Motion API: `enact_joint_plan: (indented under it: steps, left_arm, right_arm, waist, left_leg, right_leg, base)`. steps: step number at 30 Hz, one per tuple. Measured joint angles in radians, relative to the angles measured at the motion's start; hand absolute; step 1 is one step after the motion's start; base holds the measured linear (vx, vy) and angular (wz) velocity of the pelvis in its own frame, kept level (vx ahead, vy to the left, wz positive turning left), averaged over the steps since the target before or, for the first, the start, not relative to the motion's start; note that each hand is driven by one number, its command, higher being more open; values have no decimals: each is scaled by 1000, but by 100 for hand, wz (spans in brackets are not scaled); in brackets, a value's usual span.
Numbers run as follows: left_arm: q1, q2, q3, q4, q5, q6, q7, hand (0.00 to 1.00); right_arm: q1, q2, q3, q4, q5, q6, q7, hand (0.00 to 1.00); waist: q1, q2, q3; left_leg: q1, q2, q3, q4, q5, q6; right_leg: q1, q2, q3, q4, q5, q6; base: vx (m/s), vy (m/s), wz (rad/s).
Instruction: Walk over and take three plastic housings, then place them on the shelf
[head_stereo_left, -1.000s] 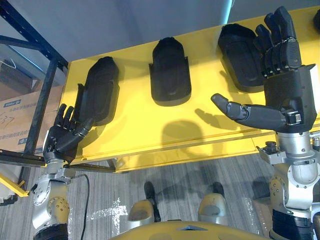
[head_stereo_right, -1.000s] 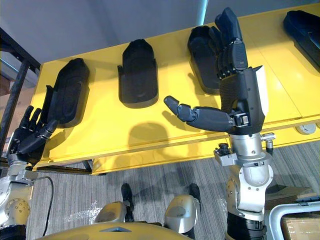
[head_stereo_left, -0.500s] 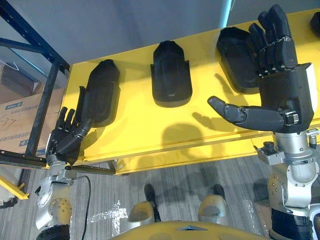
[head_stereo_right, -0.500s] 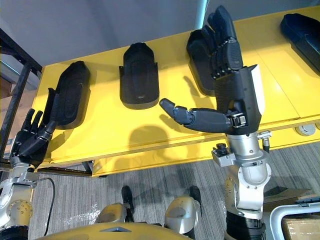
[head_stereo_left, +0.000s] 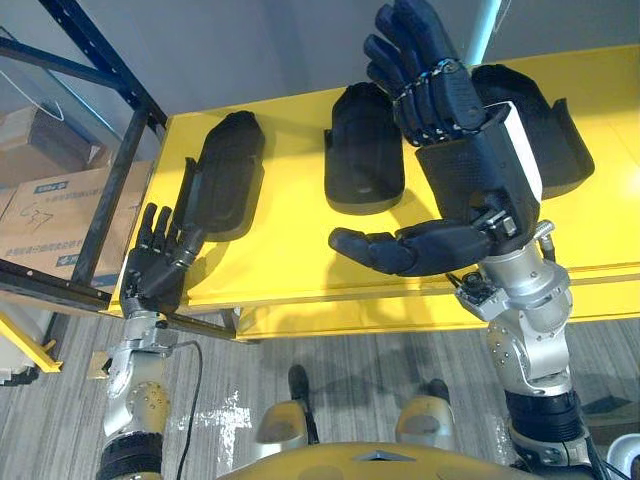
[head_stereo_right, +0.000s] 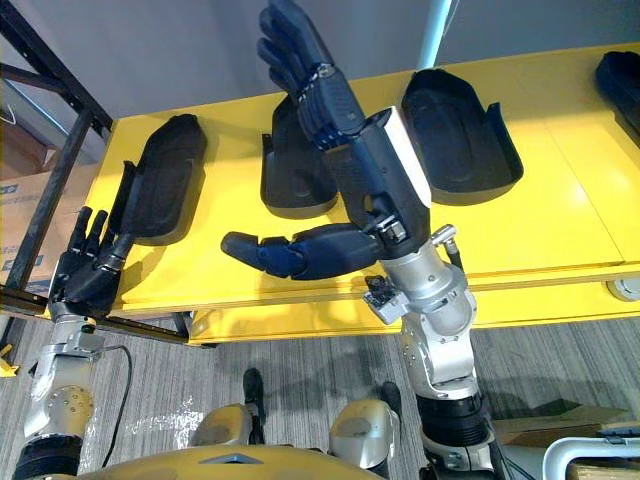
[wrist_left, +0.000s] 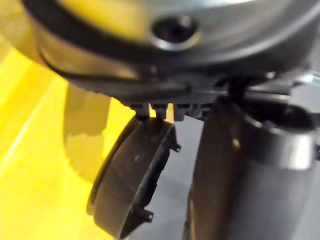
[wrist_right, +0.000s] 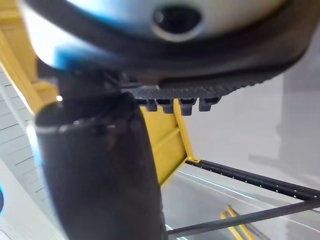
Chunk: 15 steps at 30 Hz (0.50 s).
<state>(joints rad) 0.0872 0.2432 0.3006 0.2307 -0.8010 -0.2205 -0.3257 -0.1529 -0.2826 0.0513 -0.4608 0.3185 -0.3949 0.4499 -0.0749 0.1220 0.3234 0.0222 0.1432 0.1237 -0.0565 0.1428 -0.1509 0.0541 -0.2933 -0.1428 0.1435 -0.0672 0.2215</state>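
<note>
Three black plastic housings lie in a row on the yellow shelf board (head_stereo_left: 290, 255): a left one (head_stereo_left: 225, 175), a middle one (head_stereo_left: 365, 150) and a right one (head_stereo_right: 455, 135). My right hand (head_stereo_left: 455, 140) is raised above the board, open, its fingers straight and pointing away, thumb (head_stereo_left: 395, 248) spread sideways; it holds nothing. It covers part of the middle housing in the right eye view. My left hand (head_stereo_left: 160, 265) is open at the board's front left corner, fingers straight against the near end of the left housing (wrist_left: 132, 185).
A dark blue metal rack (head_stereo_left: 110, 170) stands at the left, with cardboard boxes (head_stereo_left: 40, 205) behind it. A further black housing (head_stereo_right: 622, 75) lies at the board's far right. Grey floor runs below the front edge.
The view has shifted. My right hand has swung left, from in front of the right housing to over the middle one. The left hand stays at the left housing's near end.
</note>
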Motion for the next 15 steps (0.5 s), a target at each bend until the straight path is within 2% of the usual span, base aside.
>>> enact_joint_plan:
  steps: [2,5,8,15]
  left_arm:
    - [11,-14,-10,-45,43,-19,33,100]
    - [103,-66,-22,-221,122,-12,63,100]
    - [223,-107,-55,-398,201,34,78,100]
    - [328,-149,-52,-536,268,100,104,100]
  right_arm:
    - [1,1,2,13,0,6,-5,100]
    - [40,9,2,23,-5,14,-30,100]
    - [105,21,3,25,-47,14,-61,100]
    - [165,60,25,25,-67,13,-90,100]
  waist:
    - [-1,-4,-2]
    - [8,-21,-4]
    - [30,-22,-4]
    - [70,-24,-3]
  left_leg:
    - [-14,0,-13,0,4,-1]
    - [-28,0,-27,-1,6,-2]
    - [-49,3,-55,0,12,-6]
    - [-52,7,-99,-4,15,-9]
  right_leg:
    - [-2,1,-13,-5,1,0]
    - [-2,3,-29,-8,1,0]
    - [2,8,-58,-11,-1,-4]
    - [34,17,-108,-12,-18,-24]
  base:
    - [-30,-3,21]
    - [9,-4,15]
    - [29,-18,25]
    - [-19,-17,19]
